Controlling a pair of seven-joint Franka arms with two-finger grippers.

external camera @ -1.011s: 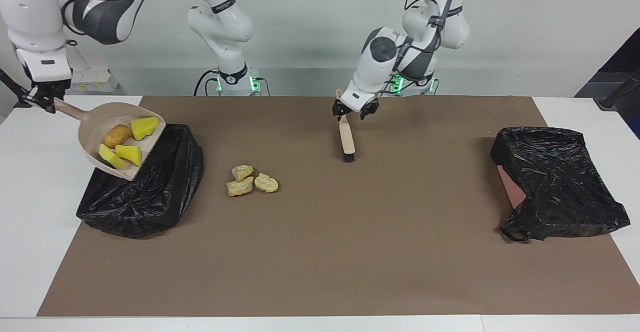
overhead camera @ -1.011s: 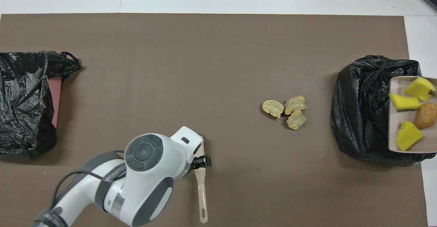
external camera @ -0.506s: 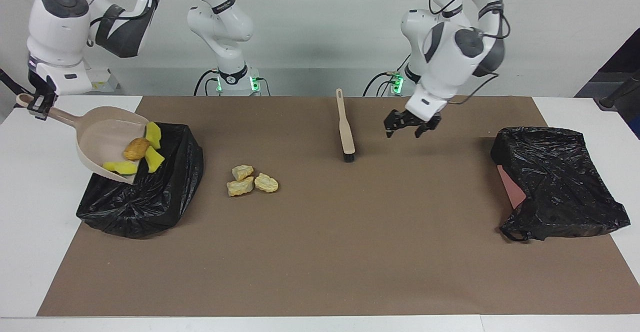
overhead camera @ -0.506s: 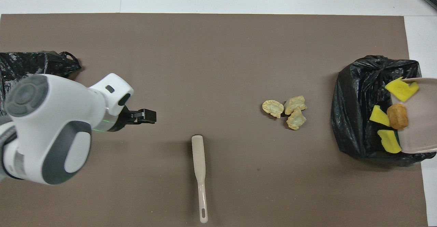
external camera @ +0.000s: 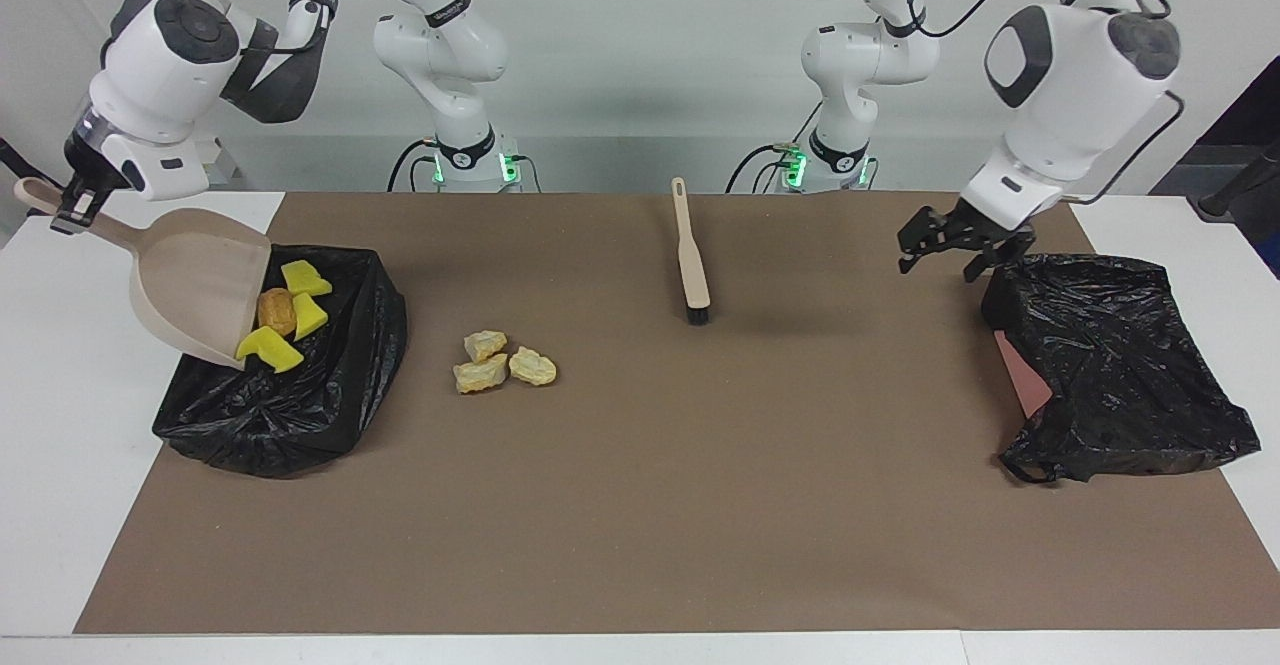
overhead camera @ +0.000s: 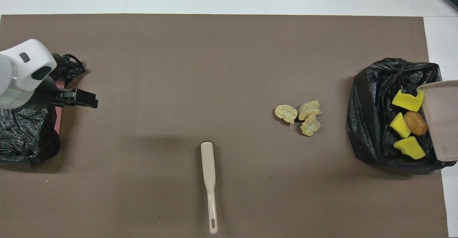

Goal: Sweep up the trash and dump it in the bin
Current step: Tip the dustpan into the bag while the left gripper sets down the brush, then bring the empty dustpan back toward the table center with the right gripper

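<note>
Right gripper [external camera: 72, 207] tips dustpan [external camera: 200, 285] over bin [external camera: 330, 385].

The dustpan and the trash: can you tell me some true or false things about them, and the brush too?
1. The dustpan is tipped over the black bin bag at the right arm's end of the table. True.
2. The right gripper is shut on the dustpan's handle. True.
3. The brush is held by the left gripper. False: it lies alone on the mat, and the open left gripper is up by the other black bag.
4. The three pale chunks are in the dustpan. False: they lie on the mat.
5. The yellow sponge pieces and the brown lump are at the dustpan's mouth, over the bag. True.
</note>
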